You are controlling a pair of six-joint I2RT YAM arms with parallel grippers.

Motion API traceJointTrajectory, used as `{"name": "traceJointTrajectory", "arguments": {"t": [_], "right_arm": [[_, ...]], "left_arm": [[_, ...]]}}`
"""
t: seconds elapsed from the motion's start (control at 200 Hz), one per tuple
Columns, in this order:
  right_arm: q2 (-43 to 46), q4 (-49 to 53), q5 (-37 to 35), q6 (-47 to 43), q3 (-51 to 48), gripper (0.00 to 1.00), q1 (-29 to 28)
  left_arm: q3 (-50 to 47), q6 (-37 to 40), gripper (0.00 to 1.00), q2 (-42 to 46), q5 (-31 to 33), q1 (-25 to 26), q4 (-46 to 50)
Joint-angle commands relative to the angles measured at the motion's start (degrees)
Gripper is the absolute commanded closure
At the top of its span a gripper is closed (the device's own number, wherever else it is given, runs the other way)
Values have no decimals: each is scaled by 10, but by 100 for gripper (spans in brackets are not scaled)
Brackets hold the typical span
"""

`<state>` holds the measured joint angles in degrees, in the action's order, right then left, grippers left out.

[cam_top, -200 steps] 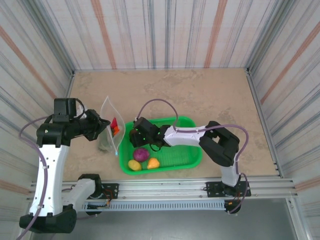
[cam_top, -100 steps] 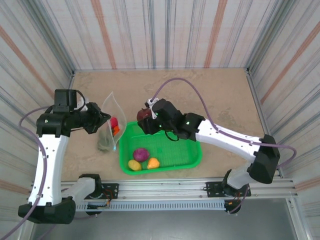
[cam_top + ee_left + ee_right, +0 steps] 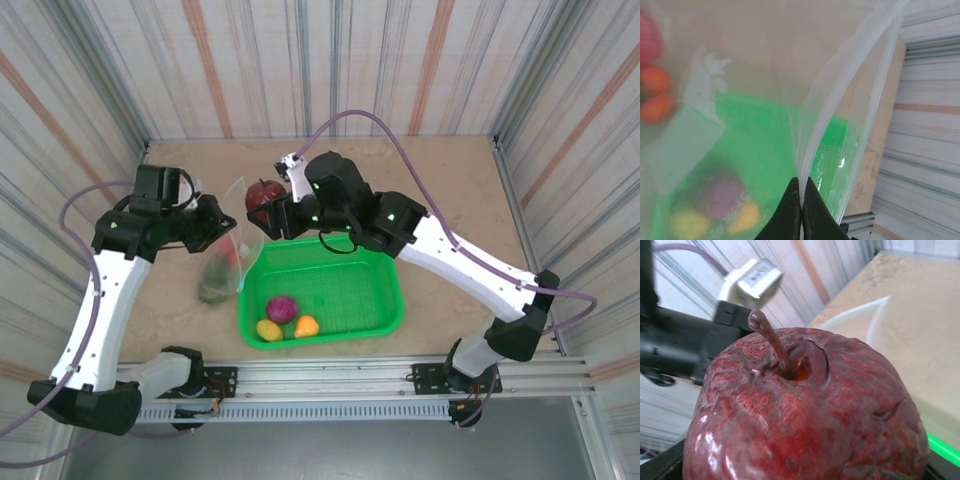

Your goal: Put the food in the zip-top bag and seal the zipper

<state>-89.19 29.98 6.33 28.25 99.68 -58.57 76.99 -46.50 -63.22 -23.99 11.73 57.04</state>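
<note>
The dark red apple (image 3: pixel 263 192) looked rigid, light and glossy, so a hold across its round sides suited it. It hung just beside the raised mouth of the zip-top bag (image 3: pixel 230 248), with its stem toward the wrist camera. The right gripper (image 3: pixel 268 203) was clamped on it, and the left gripper (image 3: pixel 801 207) was pinched together on the limp bag's zipper (image 3: pixel 841 100) edge.

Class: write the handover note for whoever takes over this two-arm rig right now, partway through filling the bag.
Left gripper: shut on the zip-top bag at its edge, holding the mouth open.
Right gripper: shut on the dark red apple, held close to the bag's mouth.
Done: small red tomatoes and a green piece are in the bag.
Left: drop in the apple; move the purple piece, yellow piece and orange piece from the green basket; close the zipper, not yet sealed.
</note>
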Motion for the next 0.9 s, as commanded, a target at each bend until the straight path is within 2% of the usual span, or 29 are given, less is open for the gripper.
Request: {"name": "traceJointTrajectory", "arguments": {"t": [0.0, 0.271, 0.486, 0.671, 0.771, 0.897], "right_arm": [[-37, 20, 37, 49, 29, 45, 2], [-72, 25, 8, 96, 19, 44, 8], [-85, 59, -21, 106, -10, 44, 31], [-128, 116, -24, 98, 28, 41, 21], [-151, 153, -46, 74, 58, 37, 4], [-187, 224, -82, 49, 129, 23, -9]], "left_arm": [[-19, -9, 100, 3, -58, -2, -96], [-19, -36, 100, 3, -98, 8, -145], [14, -19, 100, -1, -67, 25, -94], [19, -11, 100, -3, -43, 31, -71], [25, -4, 100, -4, -26, 34, -58], [40, 5, 100, -1, 4, 38, -31]]}}
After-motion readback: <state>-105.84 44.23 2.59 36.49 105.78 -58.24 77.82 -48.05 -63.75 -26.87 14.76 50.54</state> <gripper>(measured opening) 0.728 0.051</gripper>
